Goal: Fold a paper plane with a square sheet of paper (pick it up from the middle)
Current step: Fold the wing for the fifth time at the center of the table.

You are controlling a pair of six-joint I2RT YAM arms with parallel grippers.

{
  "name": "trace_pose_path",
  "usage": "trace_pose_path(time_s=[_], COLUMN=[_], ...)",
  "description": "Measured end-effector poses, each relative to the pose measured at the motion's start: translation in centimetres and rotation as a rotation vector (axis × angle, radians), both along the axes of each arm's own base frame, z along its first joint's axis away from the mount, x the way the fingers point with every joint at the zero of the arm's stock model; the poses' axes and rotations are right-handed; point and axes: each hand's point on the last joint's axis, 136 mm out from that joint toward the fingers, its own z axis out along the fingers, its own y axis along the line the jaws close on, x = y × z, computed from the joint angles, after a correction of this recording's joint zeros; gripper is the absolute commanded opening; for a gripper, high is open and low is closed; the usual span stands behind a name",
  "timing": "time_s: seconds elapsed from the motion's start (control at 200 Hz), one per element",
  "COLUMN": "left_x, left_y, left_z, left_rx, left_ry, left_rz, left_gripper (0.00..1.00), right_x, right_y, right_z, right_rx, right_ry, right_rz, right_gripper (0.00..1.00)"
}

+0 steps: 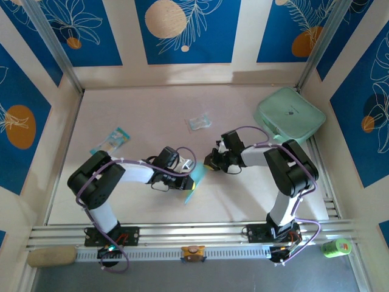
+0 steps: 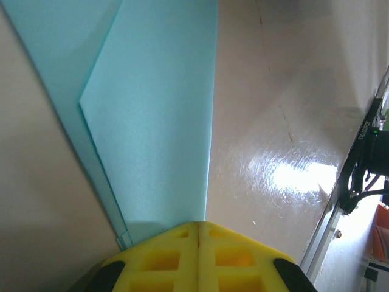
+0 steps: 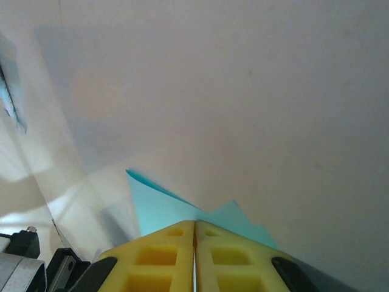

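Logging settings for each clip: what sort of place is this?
Probably a lab recording booth: printed blue panels wall in a table, an aluminium rail edges it, and the left arm and right arm bolted there work on one paper.

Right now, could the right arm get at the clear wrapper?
Likely yes: bare table lies between the right gripper and the clear wrapper. But it is shut, so it must open first.

A mint-green case sits far right, a printed packet left, perhaps crumpled plastic between.
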Motion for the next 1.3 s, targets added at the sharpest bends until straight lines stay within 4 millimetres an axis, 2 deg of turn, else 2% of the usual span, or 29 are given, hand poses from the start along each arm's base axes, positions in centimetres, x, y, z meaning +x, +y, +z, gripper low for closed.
trace_pose_path(time_s=[0.31,0.515,0.605,0.675,0.815,0.945,1.04,1.14,1.3], left_x=[0.0,0.0,0.0,-0.1,0.0,0.0,0.0,0.0,0.0], left_y=[0.0,0.0,0.0,0.0,0.0,0.0,0.0,0.0,0.0], left_z=[0.0,0.0,0.0,-0.1,0.0,0.0,-0.1,0.0,0.0], left_rx=[0.001,0.001,-0.001,-0.001,-0.003,-0.005,-0.005,-0.008,-0.009], left_ry=[0.003,0.004,0.003,0.002,0.002,0.0,0.0,-0.003,-0.004], left_rz=[0.002,0.002,0.002,0.002,0.004,0.004,0.004,0.005,0.005], left_gripper=[0.0,0.0,0.0,0.0,0.0,0.0,0.0,0.0,0.0], right_x=[1.1,2.0,2.4,2.5,1.9,-0.1,-2.2,-4.4,-6.3], right_y=[-1.3,-3.0,-4.0,-4.1,-2.5,0.2,2.5,4.0,4.0], right_z=[0.0,0.2,1.1,2.6,5.2,5.3,4.6,3.1,0.2], right_rx=[-0.002,-0.03,-0.052,-0.052,-0.024,-0.006,0.003,0.001,-0.034], right_ry=[-0.007,-0.027,-0.052,-0.091,-0.162,-0.159,-0.137,-0.094,-0.013], right_rz=[-0.038,-0.074,-0.097,-0.098,-0.054,0.034,0.105,0.154,0.155], right_gripper=[0.09,0.11,0.12,0.13,0.13,0.09,0.08,0.05,0.03])
